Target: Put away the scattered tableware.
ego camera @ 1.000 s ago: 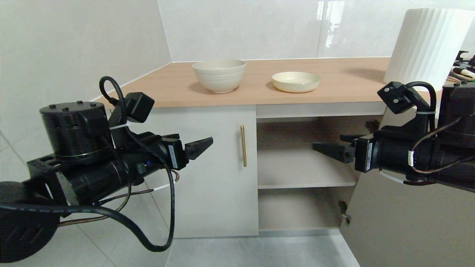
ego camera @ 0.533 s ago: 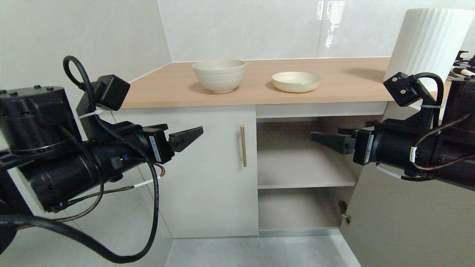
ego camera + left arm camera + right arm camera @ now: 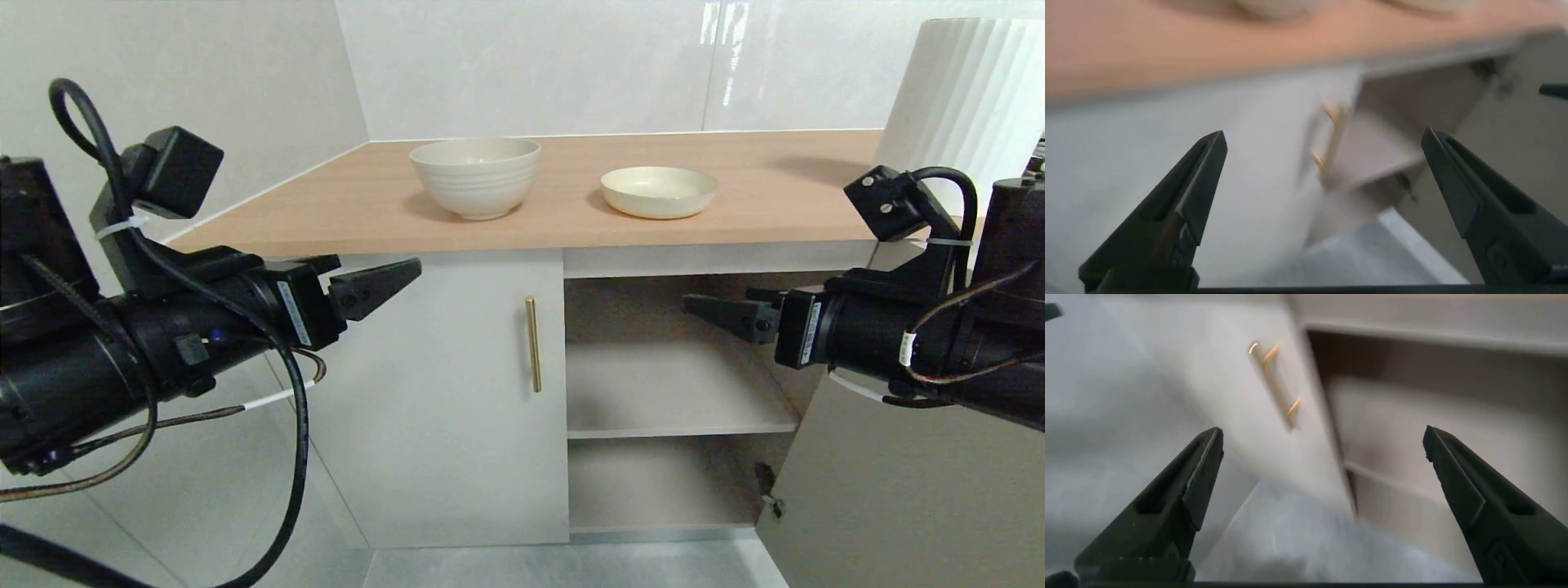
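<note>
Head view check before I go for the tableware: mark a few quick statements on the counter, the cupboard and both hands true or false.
1. The bowl and the shallow dish both stand on the counter. True.
2. The left hand holds the bowl. False: it is open and holds nothing, below counter level in front of the left door.
3. The cupboard's right door is swung open, showing the shelf. True.
4. The bowl stands to the right of the dish. False: the bowl is on the robot's left of the dish, and the two are apart.
5. The right hand is open. True.
</note>
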